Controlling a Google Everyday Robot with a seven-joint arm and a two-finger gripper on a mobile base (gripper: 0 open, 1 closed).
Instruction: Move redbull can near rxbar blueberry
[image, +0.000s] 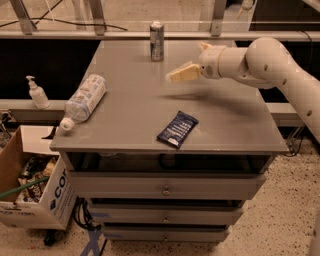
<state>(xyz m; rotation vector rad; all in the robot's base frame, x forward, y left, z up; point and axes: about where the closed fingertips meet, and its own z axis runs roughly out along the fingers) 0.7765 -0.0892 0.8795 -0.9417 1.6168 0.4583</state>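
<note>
A: Which surface carries the objects?

B: The grey top of a drawer cabinet (230, 117).

A: What lies directly on it?

B: Three items. The redbull can (157, 41) stands upright near the far edge. A clear plastic water bottle (84, 100) lies on its side along the left edge, cap toward the front corner. The rxbar blueberry (177, 129) lies flat near the front, well apart from the can.

A: And the gripper (172, 76)?

B: It hovers above the top, right of the can, touching nothing.

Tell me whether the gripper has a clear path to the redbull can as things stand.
Probably yes. The gripper hovers close beside the upright redbull can, a little nearer the camera, and nothing stands between them.
</note>
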